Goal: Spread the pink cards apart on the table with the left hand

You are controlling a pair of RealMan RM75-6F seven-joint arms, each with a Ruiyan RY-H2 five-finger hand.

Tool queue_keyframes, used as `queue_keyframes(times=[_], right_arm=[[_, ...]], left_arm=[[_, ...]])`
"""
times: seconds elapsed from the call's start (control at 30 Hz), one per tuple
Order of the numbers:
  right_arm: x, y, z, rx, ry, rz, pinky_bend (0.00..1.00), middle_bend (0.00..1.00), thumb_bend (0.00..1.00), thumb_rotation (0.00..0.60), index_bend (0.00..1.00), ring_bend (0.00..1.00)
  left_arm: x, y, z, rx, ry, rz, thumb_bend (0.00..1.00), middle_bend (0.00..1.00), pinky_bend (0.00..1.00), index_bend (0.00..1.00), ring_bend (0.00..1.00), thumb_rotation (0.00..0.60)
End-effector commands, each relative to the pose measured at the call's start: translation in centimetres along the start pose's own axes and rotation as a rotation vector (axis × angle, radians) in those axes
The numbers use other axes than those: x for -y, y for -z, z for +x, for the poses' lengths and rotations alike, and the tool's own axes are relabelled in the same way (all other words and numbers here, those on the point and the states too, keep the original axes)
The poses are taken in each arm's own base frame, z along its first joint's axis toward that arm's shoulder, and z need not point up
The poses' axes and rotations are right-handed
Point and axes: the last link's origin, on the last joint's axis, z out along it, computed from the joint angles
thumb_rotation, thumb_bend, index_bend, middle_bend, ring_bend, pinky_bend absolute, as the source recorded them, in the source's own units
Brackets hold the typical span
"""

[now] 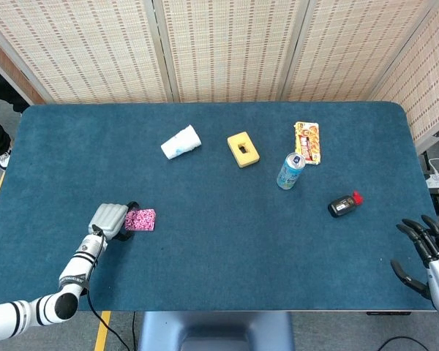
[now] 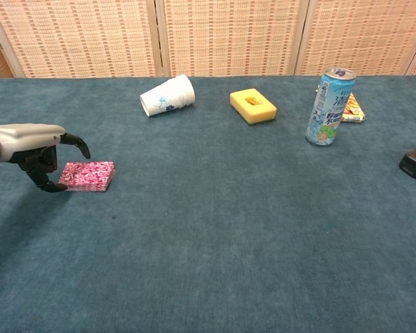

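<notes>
bare cloth around pink cards (image 1: 140, 219), cup (image 1: 181, 142) well apart

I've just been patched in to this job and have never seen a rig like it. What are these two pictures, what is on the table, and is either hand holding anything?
It is a two-armed robot with humanlike hands, at a blue table. One picture looks down from its head, the other looks forward from its chest.

The left hand is at the pink cards, a neat stack near the table's left front. Its fingers curl at the stack's left end; it does not seem to hold the cards.

The right hand shows only in the head view, at the right front edge, fingers spread, holding nothing.

Also there: a tipped paper cup, a yellow block, an upright can, a snack packet and a small black bottle.
</notes>
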Motion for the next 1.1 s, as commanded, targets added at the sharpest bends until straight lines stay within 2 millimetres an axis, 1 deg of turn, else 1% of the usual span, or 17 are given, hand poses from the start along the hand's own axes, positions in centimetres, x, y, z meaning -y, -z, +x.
queue_keyframes(times=[0.03,0.37,0.6,0.7,0.97,1.1], right_arm=[[0.0,-0.1,0.0,0.0,0.0,-0.002,0.28,0.18,0.19,0.6,0.2,0.08],[-0.1,0.0,0.1,-0.002,-0.006,-0.002,0.28,0.18,0.19,0.6,0.2,0.08],[-0.1,0.0,0.2,-0.002,-0.008,-0.002,0.28,0.18,0.19,0.6,0.2,0.08],[-0.1,0.1,0.2,-0.002,-0.008,0.0,0.28,0.18,0.19,0.6,0.2,0.08],[-0.2,0.1,0.3,-0.005,-0.012,0.002,0.28,0.18,0.19,0.6,0.2,0.08],[-0.2,0.2,0.3,-0.007,-0.013,0.003,0.28,0.18,0.19,0.6,0.2,0.08]], left_arm=[[-0.8,-0.3,0.0,0.004,0.007,0.045,0.3,1.0,0.98,0.19,1.0,0.6],[-1.5,-0.3,-0.3,0.001,0.045,0.146,0.3,1.0,0.98,0.17,1.0,0.6],[-2.0,0.0,-0.3,0.015,0.057,0.143,0.29,1.0,0.98,0.17,0.99,0.6],[-2.6,0.2,-0.3,0.024,0.072,0.13,0.29,1.0,0.98,0.17,0.99,0.6],[-3.4,0.0,-0.3,0.022,0.079,0.131,0.29,1.0,0.98,0.18,0.99,0.6],[-3.5,-0.2,-0.2,0.006,0.068,0.139,0.29,1.0,0.98,0.19,0.99,0.6]])
